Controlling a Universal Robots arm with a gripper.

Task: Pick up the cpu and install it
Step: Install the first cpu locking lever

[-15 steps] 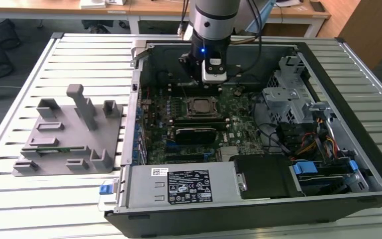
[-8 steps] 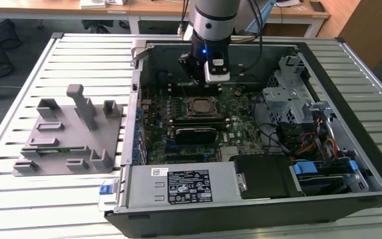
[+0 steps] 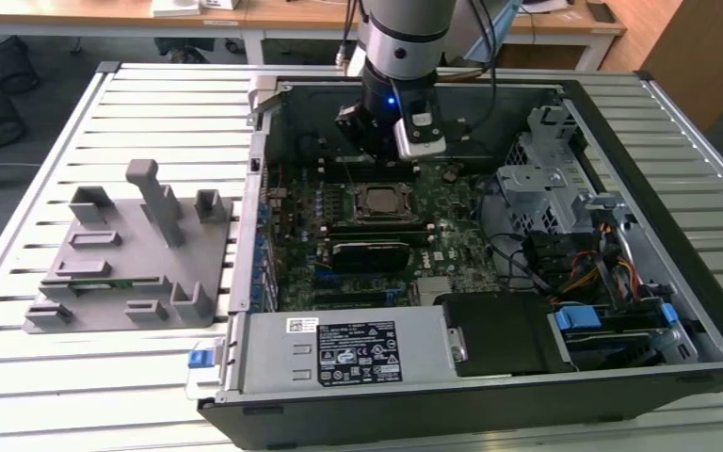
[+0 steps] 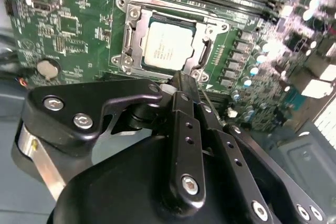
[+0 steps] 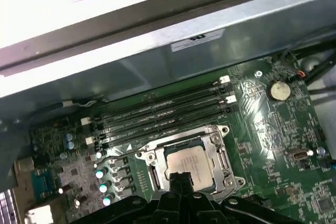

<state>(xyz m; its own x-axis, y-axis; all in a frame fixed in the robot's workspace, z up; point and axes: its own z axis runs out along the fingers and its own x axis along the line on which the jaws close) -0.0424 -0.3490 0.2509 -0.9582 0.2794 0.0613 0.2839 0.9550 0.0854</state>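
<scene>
- One cpu (image 4: 165, 45): you are seeing it lying flat inside the socket frame (image 4: 128, 40) on the motherboard (image 4: 68, 30), silvery top facing up. It is sitting square within the frame, so it is looking already seated; in the exterior view it is showing at the middle of the open computer case (image 3: 663, 282).
- One gripper (image 4: 181, 85): it is hanging above the board, just beside the socket's near edge in both wrist views. Its fingers are standing pressed together with no gap showing, and nothing is sitting between them. You are holding no part; the cpu is lying clear of the fingertips.
- One arm (image 3: 402, 38): it is reaching down into the case from the far side, wrist pointing at the board.
- Four memory slots (image 5: 163, 114): they are running in parallel beside the socket, all looking unfilled.
- One grey fixture block (image 3: 129, 254): it is resting on the slatted table (image 3: 35, 377) at the exterior view's left, right beside the case, presumably serving as the parts stand.
- One coin cell (image 5: 279, 89): it is sitting on the board, near the socket.
</scene>
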